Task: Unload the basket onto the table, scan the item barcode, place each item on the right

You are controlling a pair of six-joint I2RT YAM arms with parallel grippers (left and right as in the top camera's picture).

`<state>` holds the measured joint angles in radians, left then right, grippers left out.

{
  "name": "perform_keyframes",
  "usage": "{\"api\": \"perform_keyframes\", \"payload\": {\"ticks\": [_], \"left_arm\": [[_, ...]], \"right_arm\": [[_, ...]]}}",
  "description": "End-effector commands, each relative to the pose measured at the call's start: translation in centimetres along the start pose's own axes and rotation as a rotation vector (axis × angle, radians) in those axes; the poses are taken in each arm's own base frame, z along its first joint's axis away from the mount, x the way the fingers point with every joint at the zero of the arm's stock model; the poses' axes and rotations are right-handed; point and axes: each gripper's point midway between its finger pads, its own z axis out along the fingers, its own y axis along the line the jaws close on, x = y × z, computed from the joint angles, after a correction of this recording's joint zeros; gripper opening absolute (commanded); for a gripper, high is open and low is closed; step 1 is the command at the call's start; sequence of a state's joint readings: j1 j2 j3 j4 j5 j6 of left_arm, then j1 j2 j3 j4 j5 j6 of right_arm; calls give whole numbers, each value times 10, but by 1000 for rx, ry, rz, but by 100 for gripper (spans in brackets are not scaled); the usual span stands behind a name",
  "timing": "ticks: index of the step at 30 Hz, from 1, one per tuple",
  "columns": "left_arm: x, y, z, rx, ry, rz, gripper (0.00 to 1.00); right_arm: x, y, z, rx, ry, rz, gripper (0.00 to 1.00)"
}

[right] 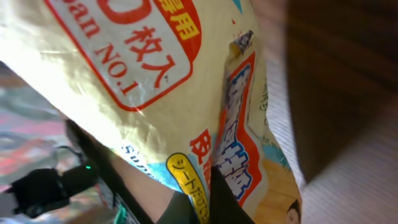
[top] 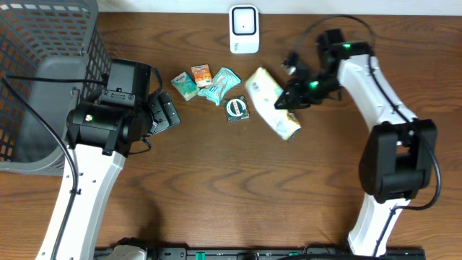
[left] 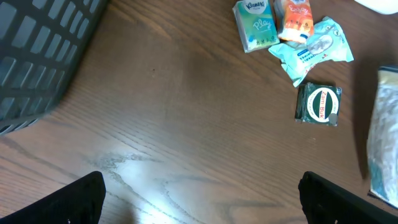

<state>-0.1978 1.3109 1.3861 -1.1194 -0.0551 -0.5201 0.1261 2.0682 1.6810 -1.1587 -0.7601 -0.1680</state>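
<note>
The right hand (top: 290, 99) was clamped on the pale yellow plastic wipes packet (top: 268, 101), right of centre and below the white scanner (top: 244, 29) at top centre. The scan looked not yet done (packet well apart from it). The left hand (top: 164, 112) stood apart. The grey mesh basket (top: 43, 50), upper left, showed nothing inside.

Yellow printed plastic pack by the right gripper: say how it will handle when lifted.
Likely floppy: the yellow printed plastic pack shows creased, soft film in the right wrist view. Probably light, being a soft pouch. Its smooth wrap may slip from the right gripper pinching one edge.
</note>
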Motion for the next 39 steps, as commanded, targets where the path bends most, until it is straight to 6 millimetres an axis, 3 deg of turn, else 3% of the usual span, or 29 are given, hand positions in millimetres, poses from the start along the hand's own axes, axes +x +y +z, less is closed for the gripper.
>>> {"api": "perform_keyframes", "payload": {"ticks": [1, 9, 12, 14, 19, 22, 24, 26, 30, 34, 39], "left_arm": [[-2, 3, -2, -8, -9, -5, 98], [-2, 3, -2, -8, -9, -5, 98], [-2, 3, -2, -8, -9, -5, 98], [-2, 3, -2, -8, -9, -5, 98], [-2, 3, -2, -8, -9, -5, 97], [-2, 3, -2, -8, -9, -5, 98], [-2, 3, -2, -8, -9, -5, 98], [-2, 3, -2, -8, -9, -5, 97], [-2, 3, -2, -8, -9, -5, 98], [-2, 3, -2, -8, -9, -5, 97], [-2, 3, -2, -8, -9, -5, 98]], "right_arm": [[6, -3, -1, -170, -43, 38, 1], [28, -90, -4, -71, -129, 293, 2], [33, -127, -19, 81, -147, 390, 9], [32, -138, -35, 121, -162, 432, 15], [28, -140, -74, 208, -155, 476, 46], [32, -133, -92, 270, -113, 498, 47], [35, -121, -95, 266, -79, 492, 35], [41, -106, -87, 259, -17, 453, 19], [63, -93, -65, 349, 135, 396, 8], [87, -90, -45, 521, 283, 374, 11], [107, -80, -25, 639, 414, 277, 25]]}}
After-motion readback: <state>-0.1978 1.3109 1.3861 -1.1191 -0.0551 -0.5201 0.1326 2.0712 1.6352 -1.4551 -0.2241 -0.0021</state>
